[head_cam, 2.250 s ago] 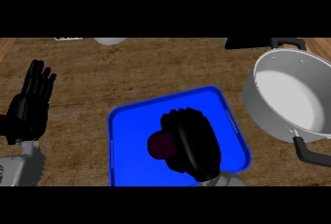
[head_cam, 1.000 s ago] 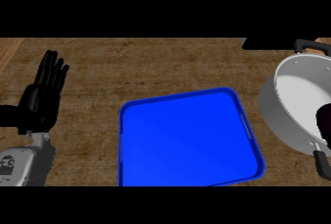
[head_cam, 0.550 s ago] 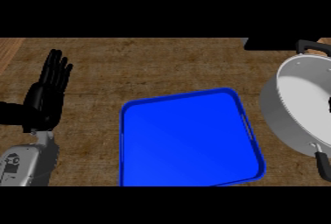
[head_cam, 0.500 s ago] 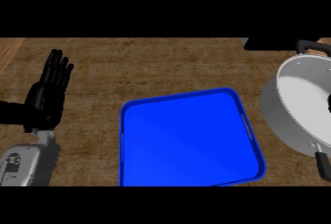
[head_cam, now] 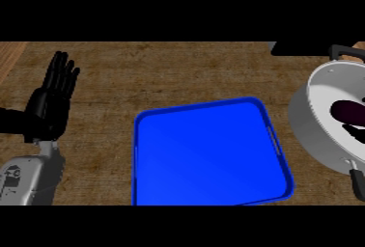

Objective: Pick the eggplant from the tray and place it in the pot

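The dark purple eggplant (head_cam: 348, 110) shows inside the grey pot (head_cam: 308, 126) at the right edge, partly cut off by the frame. Just below it a black strip, part of my right hand (head_cam: 354, 130), reaches in from the edge; whether it holds the eggplant cannot be told. The blue tray (head_cam: 206, 154) lies in the middle of the wooden counter with nothing on it. My left hand (head_cam: 49, 106) rests open at the left, fingers pointing up, well apart from the tray.
The pot has black handles at its far side (head_cam: 346, 50) and near side (head_cam: 356, 183). A dark object (head_cam: 299, 48) sits at the counter's back right. A lighter wooden strip (head_cam: 10, 58) runs along the far left.
The eggplant and my right hand have left the tray, which now lies bare. The eggplant has moved right into the pot. The left hand has barely shifted.
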